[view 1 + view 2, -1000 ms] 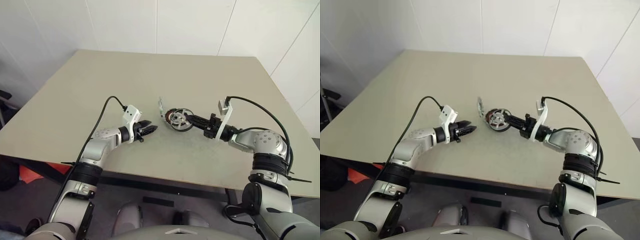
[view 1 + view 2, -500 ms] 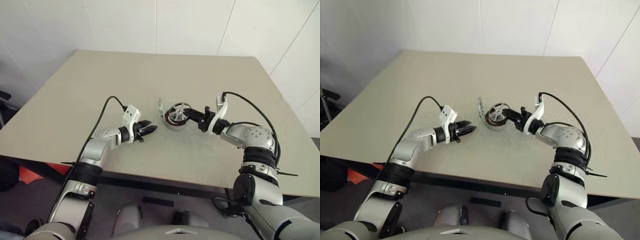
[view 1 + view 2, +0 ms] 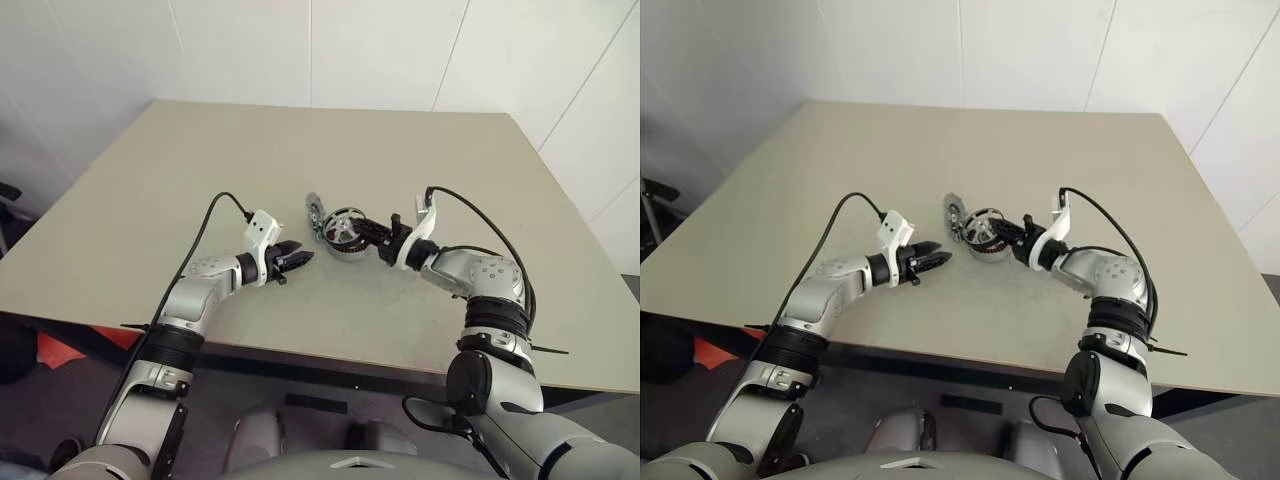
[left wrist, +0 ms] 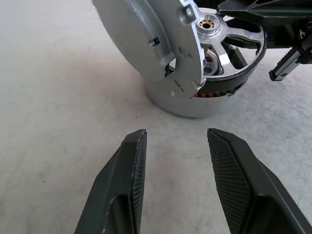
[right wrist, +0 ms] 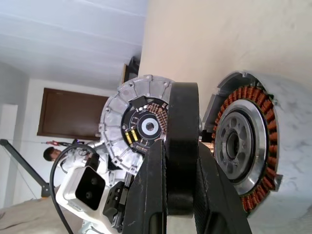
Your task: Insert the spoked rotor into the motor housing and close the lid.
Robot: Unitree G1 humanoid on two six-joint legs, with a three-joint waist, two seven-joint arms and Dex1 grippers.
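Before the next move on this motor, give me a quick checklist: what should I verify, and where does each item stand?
1. Right gripper shut on the spoked rotor: ok.
2. Spoked rotor seated flat in the motor housing: not ok, it sits tilted above the copper windings.
3. Rotor hub lined up with the housing's centre: cannot tell.
4. Lid clear of the housing's opening: ok, it is propped on edge against the housing.
5. Left gripper open and holding nothing: ok.
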